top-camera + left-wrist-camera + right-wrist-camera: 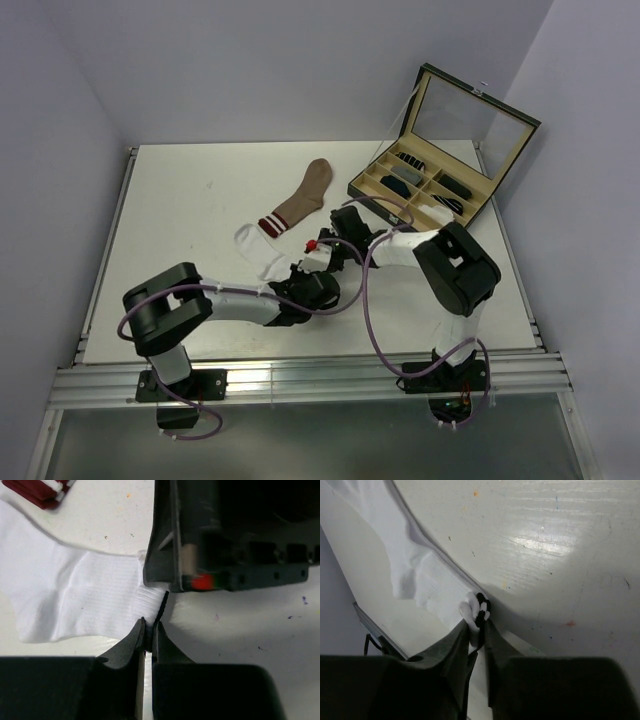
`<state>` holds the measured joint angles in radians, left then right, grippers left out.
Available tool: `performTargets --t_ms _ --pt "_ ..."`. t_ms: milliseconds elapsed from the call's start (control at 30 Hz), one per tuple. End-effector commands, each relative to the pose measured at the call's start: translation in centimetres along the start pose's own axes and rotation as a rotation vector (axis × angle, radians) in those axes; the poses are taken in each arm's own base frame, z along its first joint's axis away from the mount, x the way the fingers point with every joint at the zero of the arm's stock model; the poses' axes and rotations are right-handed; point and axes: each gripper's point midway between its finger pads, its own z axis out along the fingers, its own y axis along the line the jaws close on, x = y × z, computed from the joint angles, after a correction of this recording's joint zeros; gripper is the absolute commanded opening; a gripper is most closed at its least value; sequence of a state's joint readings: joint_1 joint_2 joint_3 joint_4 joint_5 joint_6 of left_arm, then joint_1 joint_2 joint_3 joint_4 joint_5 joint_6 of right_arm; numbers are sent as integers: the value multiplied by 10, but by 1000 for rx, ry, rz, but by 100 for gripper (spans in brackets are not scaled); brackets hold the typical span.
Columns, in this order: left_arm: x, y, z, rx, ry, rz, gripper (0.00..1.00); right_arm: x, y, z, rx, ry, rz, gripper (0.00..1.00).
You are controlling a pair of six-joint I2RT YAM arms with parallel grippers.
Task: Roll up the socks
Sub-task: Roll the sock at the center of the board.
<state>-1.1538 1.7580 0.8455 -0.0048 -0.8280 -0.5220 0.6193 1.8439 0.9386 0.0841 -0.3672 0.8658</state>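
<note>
The white sock [256, 250] lies flat near the table's middle, and its dark-striped cuff is bunched where both grippers meet. My left gripper [149, 625] is shut on the cuff edge of the white sock [75, 595]. My right gripper [480, 624] pinches the bunched, striped cuff of the same white sock [427, 582], jaws nearly together. In the top view the left gripper [301, 277] and right gripper [323, 253] sit almost touching. The tan-brown sock [305, 198] lies flat just beyond them, its red-and-white cuff [42, 491] towards the white sock.
An open box [372, 184] with a raised mirrored lid stands at the back right, with several small sock rolls [420, 182] in its compartments. The right arm's body [225, 535] hangs close above the left gripper. Cables loop over the table's near right part.
</note>
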Motion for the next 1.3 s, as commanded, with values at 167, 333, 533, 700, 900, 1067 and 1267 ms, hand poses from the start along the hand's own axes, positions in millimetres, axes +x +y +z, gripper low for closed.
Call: performTargets --t_ms 167,333,533,700,900,1067,1267 --pt "-8 -2 -9 278 109 -326 0 -17 25 -26 -91 -102 -46 45" --pt "-15 1 -10 395 160 -471 0 -24 33 -39 -167 -155 -36 54" --pt "-21 8 -10 533 225 -669 0 -22 38 -41 -222 -166 -43 55" --pt "-16 24 -3 564 277 -820 0 -17 33 -32 -237 -140 -30 54" --pt "-7 28 -1 605 330 -934 0 -12 27 -20 -244 -115 -7 54" --pt "4 32 1 621 374 -1016 0 -8 18 -10 -228 -94 9 54" --pt "10 35 3 630 403 -1089 0 -5 11 -1 -211 -76 23 54"
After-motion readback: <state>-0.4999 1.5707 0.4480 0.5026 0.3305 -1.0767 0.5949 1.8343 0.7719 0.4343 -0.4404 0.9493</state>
